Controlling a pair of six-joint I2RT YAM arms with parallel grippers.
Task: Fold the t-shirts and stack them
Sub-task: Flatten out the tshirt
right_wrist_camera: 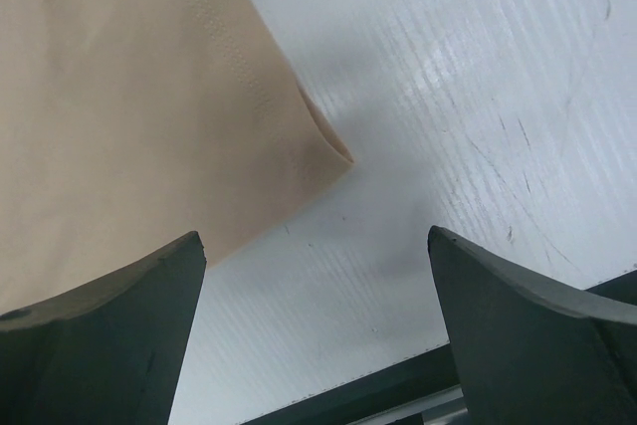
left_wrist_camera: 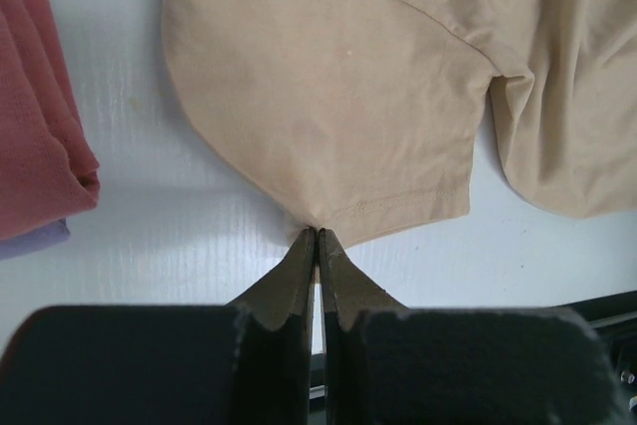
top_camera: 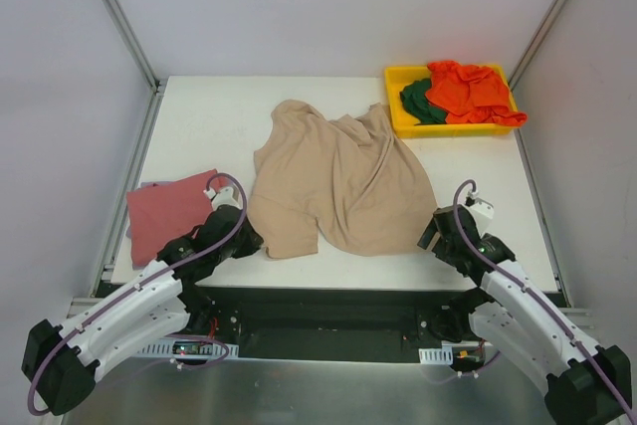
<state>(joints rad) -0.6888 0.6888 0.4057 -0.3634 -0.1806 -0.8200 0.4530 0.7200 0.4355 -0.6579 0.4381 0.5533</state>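
White table [top_camera: 199,116], tan t-shirt [top_camera: 338,181]; left end effector [left_wrist_camera: 317,232] pressed together at hem; right end effector [right_wrist_camera: 314,234] spread.

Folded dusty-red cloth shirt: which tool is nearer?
Left. The left tool sits just right of the folded dusty-red cloth shirt; the right tool is at the large tan cloth shirt, by its near right corner.

Left arm [top_camera: 124,314], right arm [top_camera: 528,304] wearing white shells, black joints — purple cable [top_camera: 244,208] trailing along each. Left gripper [left_wrist_camera: 318,236], right gripper [right_wrist_camera: 317,246] showing dark wedge-shaped fingers [left_wrist_camera: 294,291], matte, tips tapering. White connector [top_camera: 213,187] sitting by wrist.
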